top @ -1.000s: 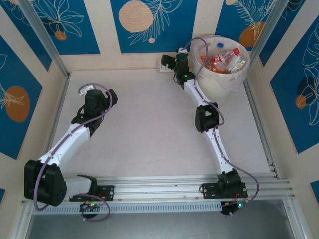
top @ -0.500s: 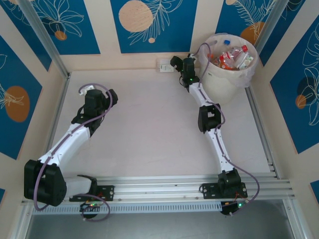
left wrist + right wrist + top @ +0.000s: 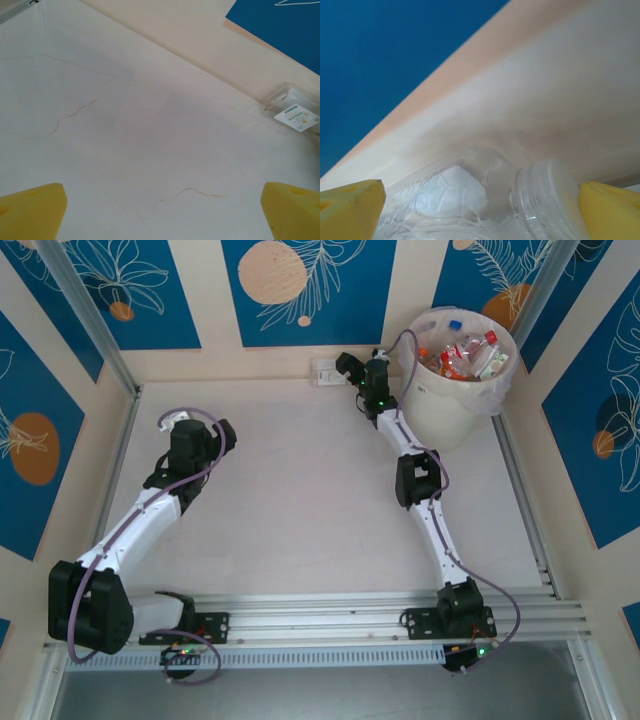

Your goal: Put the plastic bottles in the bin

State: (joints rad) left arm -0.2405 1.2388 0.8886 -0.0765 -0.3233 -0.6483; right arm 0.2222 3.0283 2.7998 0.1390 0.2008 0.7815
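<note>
Since the right gripper [image 3: 480,212] has its jaws wide apart and nothing clamped, we tag it as poised at a crushed clear bottle [image 3: 450,195]. That bottle lies right between the yellow fingertips [image 3: 350,205], low in the wrist view, close up against the back wall [image 3: 470,65]. We read the bottle's long axis as running across the gap, finger to finger, with its clear cap [image 3: 547,200] toward the right-hand tip. Whether either pad touches it, we cannot tell. From above, the bottle sits just beside this gripper on one side. The bin [image 3: 430,400], already loaded with plastic bottles [image 3: 462,352], is near on the gripper's opposite side. We note the left gripper [image 3: 160,215] is equally wide and empty over bare table, well apart from the bottle. So we judge the right arm far nearer for the pick.
</note>
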